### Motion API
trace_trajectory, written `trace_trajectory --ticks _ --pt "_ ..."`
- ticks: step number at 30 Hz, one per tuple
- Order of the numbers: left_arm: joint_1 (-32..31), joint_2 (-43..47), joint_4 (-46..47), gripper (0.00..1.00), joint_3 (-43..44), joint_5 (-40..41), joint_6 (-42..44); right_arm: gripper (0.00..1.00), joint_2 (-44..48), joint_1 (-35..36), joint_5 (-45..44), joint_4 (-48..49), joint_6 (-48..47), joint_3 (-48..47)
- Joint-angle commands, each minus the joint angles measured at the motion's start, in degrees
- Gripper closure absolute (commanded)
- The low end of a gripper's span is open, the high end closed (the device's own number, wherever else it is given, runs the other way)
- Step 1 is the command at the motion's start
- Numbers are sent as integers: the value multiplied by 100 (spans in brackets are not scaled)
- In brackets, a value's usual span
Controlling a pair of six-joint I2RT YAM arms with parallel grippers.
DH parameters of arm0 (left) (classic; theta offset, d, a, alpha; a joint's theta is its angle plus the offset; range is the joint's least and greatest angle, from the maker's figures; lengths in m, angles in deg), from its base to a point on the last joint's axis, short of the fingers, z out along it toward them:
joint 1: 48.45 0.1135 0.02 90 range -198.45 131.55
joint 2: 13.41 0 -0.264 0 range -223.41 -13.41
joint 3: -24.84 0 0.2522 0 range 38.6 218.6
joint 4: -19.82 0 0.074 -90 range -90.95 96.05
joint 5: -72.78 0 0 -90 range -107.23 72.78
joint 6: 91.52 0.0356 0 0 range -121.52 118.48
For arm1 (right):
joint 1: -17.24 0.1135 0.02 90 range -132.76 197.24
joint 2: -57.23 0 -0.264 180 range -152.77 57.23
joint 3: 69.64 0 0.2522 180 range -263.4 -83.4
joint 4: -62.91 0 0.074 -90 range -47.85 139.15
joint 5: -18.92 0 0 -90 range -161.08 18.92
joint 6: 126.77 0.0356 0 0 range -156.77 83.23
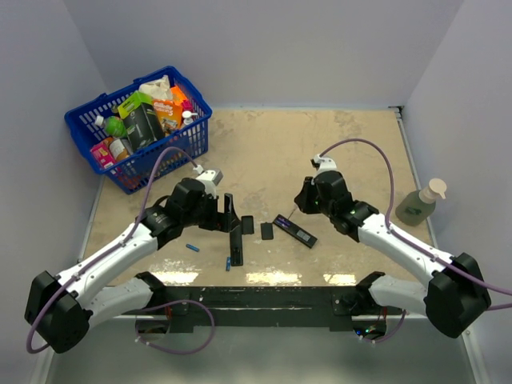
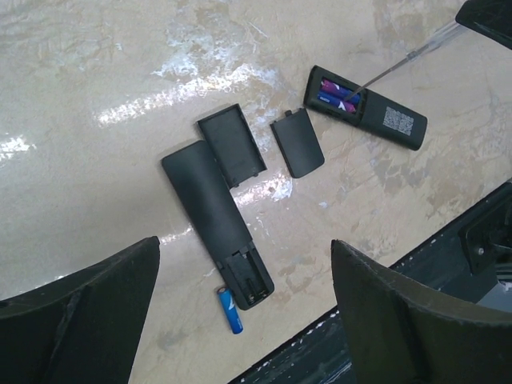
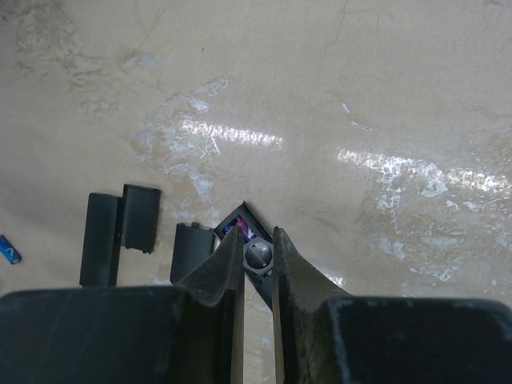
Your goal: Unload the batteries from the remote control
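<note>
Two black remote controls lie backs up. The left remote (image 2: 210, 210) has an empty compartment, and a blue battery (image 2: 230, 310) lies loose beside its end. A second loose battery (image 1: 193, 247) lies further left. My left gripper (image 2: 244, 244) hovers open above this remote, touching nothing. The right remote (image 2: 376, 112) still holds blue and purple batteries (image 2: 336, 94) in its open compartment. My right gripper (image 3: 258, 236) is shut on a thin pry tool (image 3: 258, 256), whose tip reaches into that compartment (image 3: 238, 228).
Two flat black covers (image 2: 232, 144) (image 2: 298, 144) lie between the remotes. A blue basket (image 1: 182, 136) full of groceries stands at the back left. A soap pump bottle (image 1: 420, 204) stands at the right wall. The black base rail (image 1: 264, 300) runs along the near edge.
</note>
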Motion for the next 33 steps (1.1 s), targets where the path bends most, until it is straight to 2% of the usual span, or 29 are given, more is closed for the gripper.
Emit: trace_trajectory --ticks 1,6,13,18,24,28,33 --pt "-29 -156 447 9 36 -382 -247 100 -38 63 -465 -280 13 -101" --pt "-29 -245 746 11 -34 -698 -502 100 -205 54 -1369 -693 399 -303" --pt "-38 -402 878 14 9 -900 -643 100 -284 63 -1854 -1124 918 -558" --pt "-29 -473 948 15 53 -954 -740 100 -170 54 -1750 -1265 1033 -690" --pt "-29 -701 1072 15 114 -1050 -731 100 155 54 -756 -1291 769 -988" --pt "-29 -825 1089 15 177 -1208 -731 100 208 28 -1071 -1186 358 -1103" --pt "-29 -869 1124 15 212 -1244 -801 100 -300 -121 -1160 -870 -126 -1419"
